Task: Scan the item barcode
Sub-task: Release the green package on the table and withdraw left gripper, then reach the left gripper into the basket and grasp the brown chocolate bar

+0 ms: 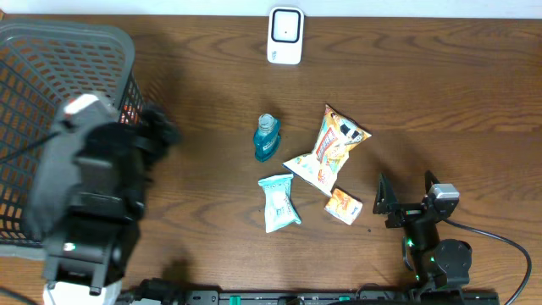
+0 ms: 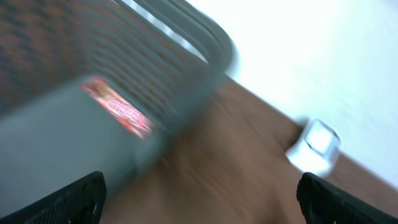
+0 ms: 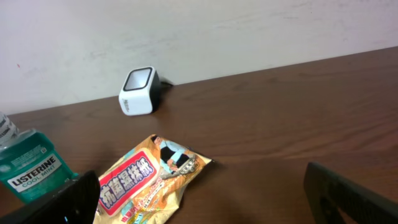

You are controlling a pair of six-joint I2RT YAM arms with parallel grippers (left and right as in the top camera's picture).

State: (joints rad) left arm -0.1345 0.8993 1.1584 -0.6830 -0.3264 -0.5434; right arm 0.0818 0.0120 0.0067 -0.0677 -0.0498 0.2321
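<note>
Loose items lie mid-table: a teal mouthwash bottle (image 1: 267,138) (image 3: 31,171), a yellow snack bag (image 1: 330,148) (image 3: 146,180), a teal-and-white packet (image 1: 278,202) and a small orange packet (image 1: 344,206). The white barcode scanner (image 1: 285,36) (image 3: 138,91) (image 2: 315,146) stands at the far edge. My left gripper (image 1: 163,129) (image 2: 199,205) hangs open and empty beside the grey basket (image 1: 51,51) (image 2: 93,62); its view is blurred. A red-labelled item (image 2: 118,106) shows through the basket's mesh. My right gripper (image 1: 406,193) (image 3: 205,199) is open and empty, right of the orange packet.
The mesh basket fills the table's left side, and the left arm's bulk (image 1: 93,195) covers its near right corner. A black cable (image 1: 508,241) runs from the right arm toward the right edge. A pale wall rises behind the scanner.
</note>
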